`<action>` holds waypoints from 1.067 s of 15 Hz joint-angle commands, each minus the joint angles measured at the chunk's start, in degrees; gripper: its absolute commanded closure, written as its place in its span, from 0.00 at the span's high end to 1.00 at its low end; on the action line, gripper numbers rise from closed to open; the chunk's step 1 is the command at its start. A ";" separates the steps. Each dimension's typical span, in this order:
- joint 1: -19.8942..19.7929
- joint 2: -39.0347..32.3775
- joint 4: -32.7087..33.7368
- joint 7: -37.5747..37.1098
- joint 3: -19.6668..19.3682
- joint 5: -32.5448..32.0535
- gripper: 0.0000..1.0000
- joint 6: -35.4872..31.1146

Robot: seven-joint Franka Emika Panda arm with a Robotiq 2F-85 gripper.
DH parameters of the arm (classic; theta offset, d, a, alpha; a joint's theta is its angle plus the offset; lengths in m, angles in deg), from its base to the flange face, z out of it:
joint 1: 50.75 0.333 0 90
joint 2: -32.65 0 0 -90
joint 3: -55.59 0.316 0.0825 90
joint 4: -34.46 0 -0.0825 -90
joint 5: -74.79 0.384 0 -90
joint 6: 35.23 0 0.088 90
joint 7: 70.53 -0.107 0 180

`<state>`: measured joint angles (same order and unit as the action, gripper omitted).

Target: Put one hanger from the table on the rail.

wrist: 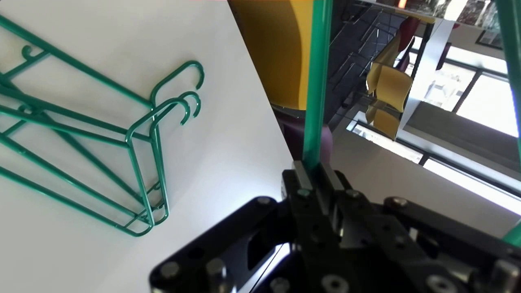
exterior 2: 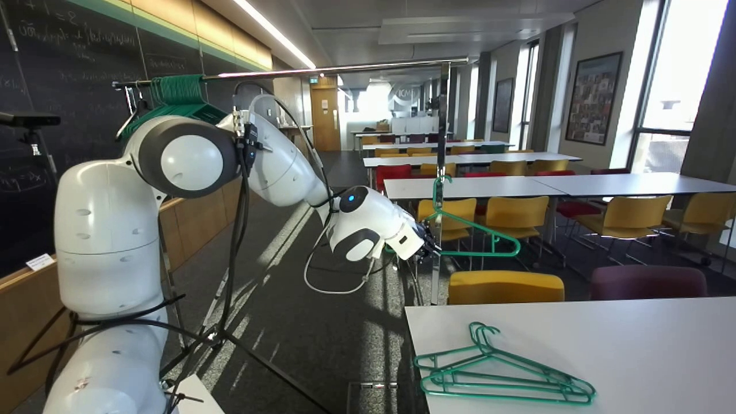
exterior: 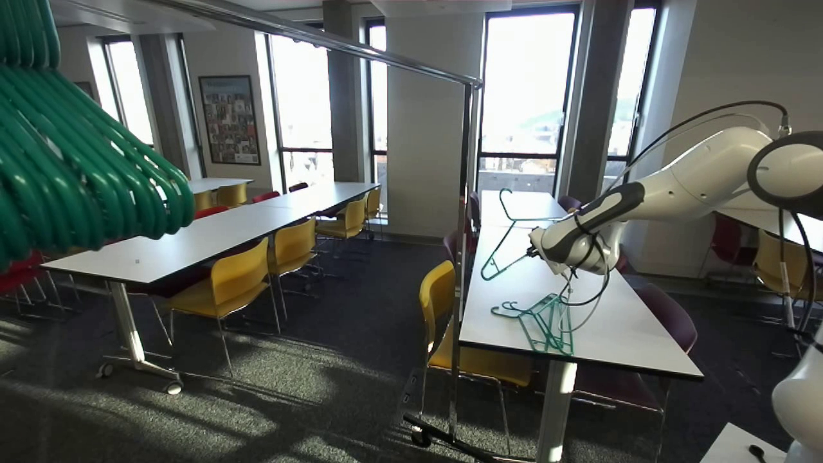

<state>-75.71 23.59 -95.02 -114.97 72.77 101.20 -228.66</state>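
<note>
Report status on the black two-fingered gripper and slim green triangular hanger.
Gripper shut on hanger. Hanger in mid-air, not yet on long grey metal rail. Possible obstacle: slim grey metal upright, overlapping hanger in an exterior view.

Rail (exterior: 398,60) in both exterior views

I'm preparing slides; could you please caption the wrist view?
The gripper holds a green hanger by one bar; three more hangers overlap on the white table.

Hanger (wrist: 317,93) glossy plas., rail (exterior: 370,53) shiny metal, table (wrist: 236,158) smooth w/ sheen.
</note>
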 commanded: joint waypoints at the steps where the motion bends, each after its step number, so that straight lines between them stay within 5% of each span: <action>1: -7.31 2.47 -0.91 -2.72 7.70 -3.99 0.03 5.02; 6: -18.79 -1.25 5.62 8.85 21.97 1.62 0.03 19.23; 10: -24.41 -0.72 8.10 21.08 25.89 8.64 0.03 32.30; 15: -27.62 0.20 11.76 30.16 24.27 7.17 0.03 55.74; 16: -17.94 1.61 12.89 33.07 13.61 9.54 0.03 60.69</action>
<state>-101.83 22.89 -85.10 -87.85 96.85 108.54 -179.19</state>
